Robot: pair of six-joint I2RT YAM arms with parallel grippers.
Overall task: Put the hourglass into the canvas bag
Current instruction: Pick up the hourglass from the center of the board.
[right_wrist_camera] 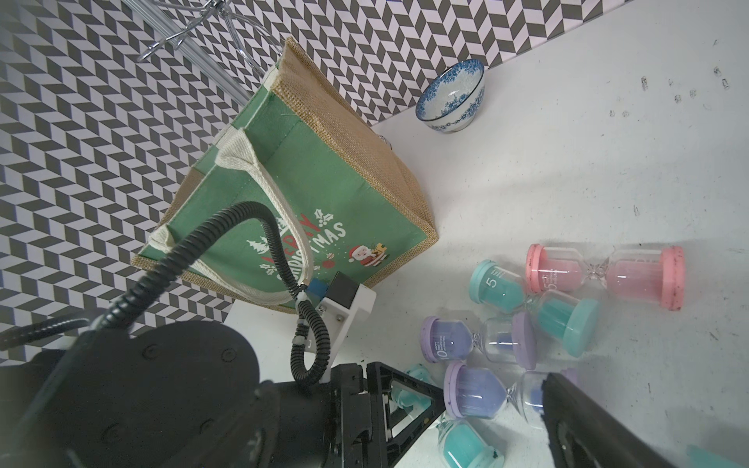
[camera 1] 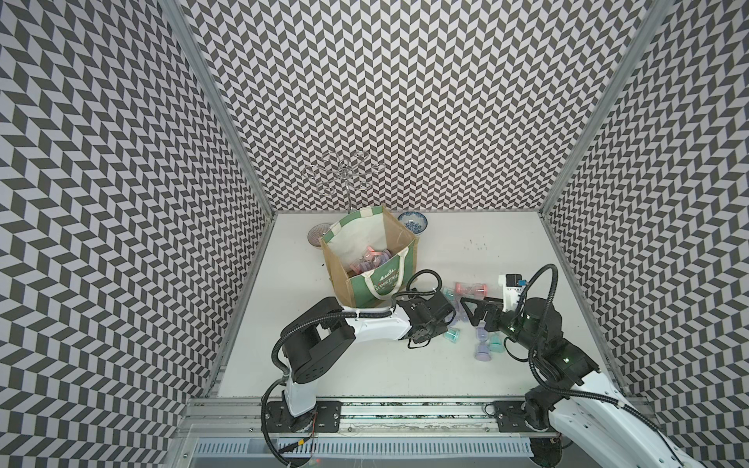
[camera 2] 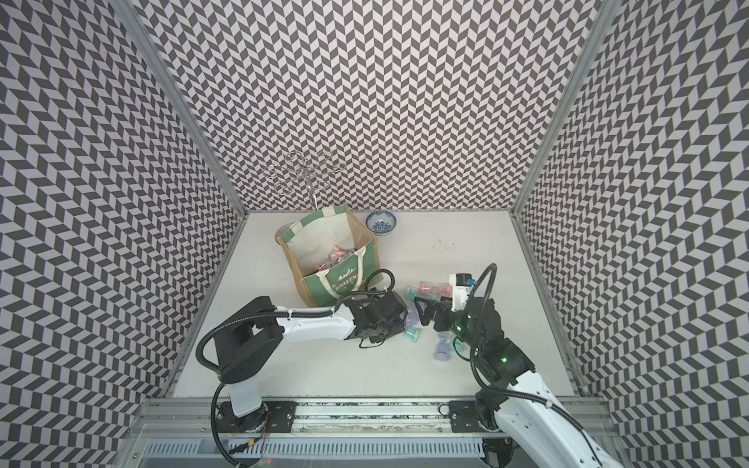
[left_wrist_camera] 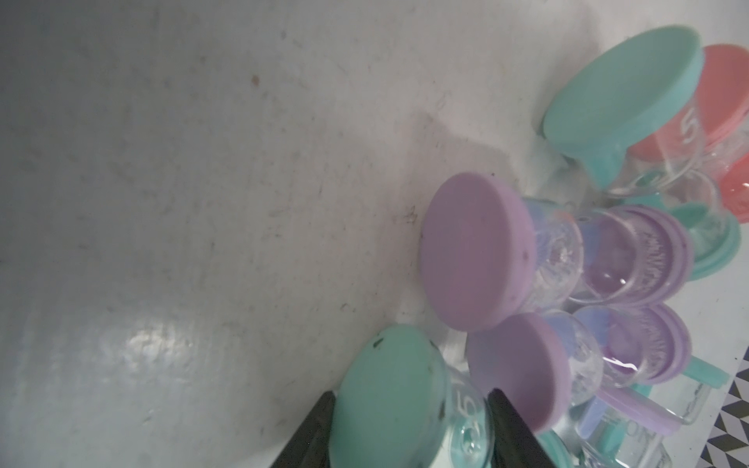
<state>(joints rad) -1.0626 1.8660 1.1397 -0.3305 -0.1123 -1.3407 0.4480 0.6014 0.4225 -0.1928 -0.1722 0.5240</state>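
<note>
**Table** (camera 1: 506, 364): white and scuffed. Everything below but the grippers rests on it.

**Canvas bag** (right_wrist_camera: 324, 194): tan burlap with green panels. It stands upright with its mouth open, just beside the left gripper (left_wrist_camera: 409, 399) on that gripper's far side. We note pink and purple timers (camera 1: 375, 256) lying inside.

**Wire rack** (camera 1: 344, 174): behind the bag, farther again from that gripper.

**Right gripper** (camera 1: 468, 313): faces the left one across the heap of hourglasses, near it but apart. Its jaws are spread and it holds nothing.

**Left gripper**: low in the heap. Its fingers (left_wrist_camera: 527, 441) are narrowed to either side of the teal hourglass (left_wrist_camera: 389, 401). They press it.

**Blue-and-white bowl** (right_wrist_camera: 450, 97): beyond the bag, well apart from both grippers.

**Second bowl** (camera 1: 317, 235): half hidden behind the bag.

**Pink hourglass** (right_wrist_camera: 604, 275): on its side, beyond the right gripper.

**Purple hourglasses** (right_wrist_camera: 478, 340): we count two lying side by side between the grippers.

**Teal hourglass**: on its side, outside the bag, between the left gripper's fingers and just beside a purple one.
</note>
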